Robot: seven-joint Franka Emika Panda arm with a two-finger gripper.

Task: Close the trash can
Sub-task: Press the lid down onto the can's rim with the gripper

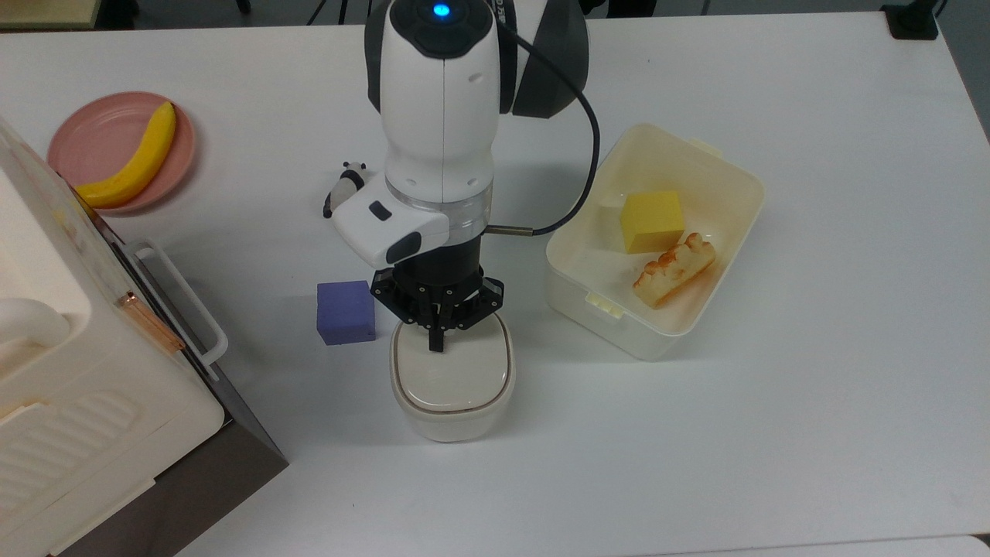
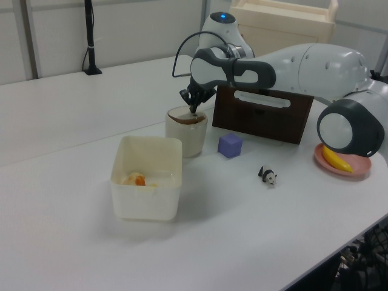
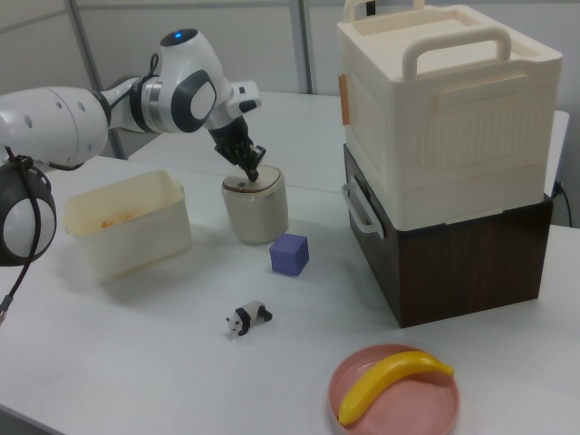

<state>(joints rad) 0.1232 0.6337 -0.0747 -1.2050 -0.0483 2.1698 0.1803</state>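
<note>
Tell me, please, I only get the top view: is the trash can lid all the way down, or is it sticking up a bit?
Observer: From the side, in the right view, the lid still sticks up a bit on the trash can, with a dark gap showing.
Operator: Is the tool touching it or floating above?
Observer: In the right view the tool is shut and its tip rests on the lid's top.
Operator: The arm covers part of the panda for me. Is it okay?
Observer: In the right view the panda stands whole on the table, apart from the purple cube.
</note>
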